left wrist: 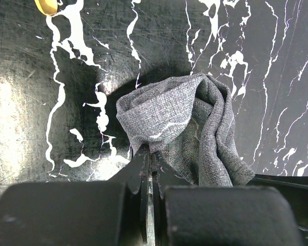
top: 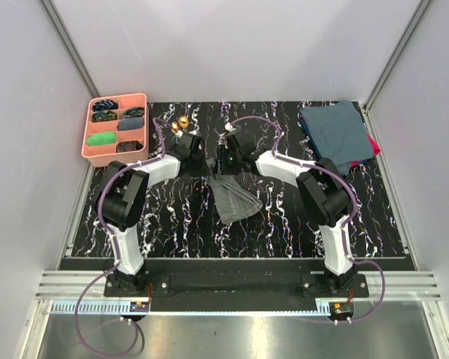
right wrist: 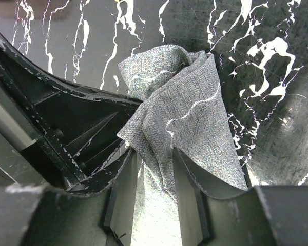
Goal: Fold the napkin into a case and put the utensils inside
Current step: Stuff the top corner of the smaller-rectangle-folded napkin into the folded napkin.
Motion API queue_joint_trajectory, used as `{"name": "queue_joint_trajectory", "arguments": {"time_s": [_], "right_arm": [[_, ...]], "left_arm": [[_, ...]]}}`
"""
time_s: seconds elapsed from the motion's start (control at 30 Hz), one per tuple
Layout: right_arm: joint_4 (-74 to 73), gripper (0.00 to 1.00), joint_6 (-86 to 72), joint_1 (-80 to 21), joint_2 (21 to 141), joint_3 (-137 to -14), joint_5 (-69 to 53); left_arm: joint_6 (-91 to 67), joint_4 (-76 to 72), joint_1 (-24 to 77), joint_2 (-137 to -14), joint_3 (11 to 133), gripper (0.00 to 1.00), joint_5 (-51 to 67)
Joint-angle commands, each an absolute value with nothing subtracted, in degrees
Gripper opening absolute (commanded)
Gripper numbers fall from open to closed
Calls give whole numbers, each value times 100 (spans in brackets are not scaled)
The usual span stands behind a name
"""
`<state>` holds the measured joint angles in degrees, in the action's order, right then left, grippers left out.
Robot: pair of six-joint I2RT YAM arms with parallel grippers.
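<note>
The grey napkin lies bunched and part-folded on the black marbled table, its top end raised between my two grippers. My left gripper is shut on a hem of the napkin, pinched right at the fingertips. My right gripper is open, and its jaws stand apart on either side of a fold of the napkin, which runs through the gap. The gold utensils lie on the table behind the left gripper. One gold head shows in the left wrist view.
A pink compartment tray with small items stands at the back left. Folded blue-teal cloths over something red lie at the back right. The left gripper's black body sits close beside the right jaws.
</note>
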<state>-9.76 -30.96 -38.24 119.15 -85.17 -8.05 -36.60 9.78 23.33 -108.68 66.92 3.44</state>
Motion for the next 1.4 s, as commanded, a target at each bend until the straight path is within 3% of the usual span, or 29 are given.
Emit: {"name": "queue_joint_trajectory", "arguments": {"time_s": [0.0, 0.4, 0.5, 0.67, 0.83, 1.37], "right_arm": [[-1002, 43, -2874, -3841, 11795, -8780, -712], [-1169, 45, -2733, -3850, 11883, -9000, -818], [-1169, 39, -2725, -3850, 11953, -9026, -870], [-1143, 17, -2786, -3850, 12208, -9149, -1037], [-1099, 6, -2821, -3841, 12305, -9150, -1046], [-1186, 2, -3059, -3850, 12735, -9395, -1459]], "left_arm": [[-3683, 774, 2303, -10573, 6671, 0, 536], [-3691, 738, 2294, -10573, 6636, 0, 580], [-3691, 738, 2285, -10547, 6644, 0, 589], [-3726, 721, 2285, -10512, 6671, 0, 650], [-3727, 712, 2276, -10459, 6653, 0, 659], [-3595, 378, 2268, -10230, 6425, 0, 896]]}}
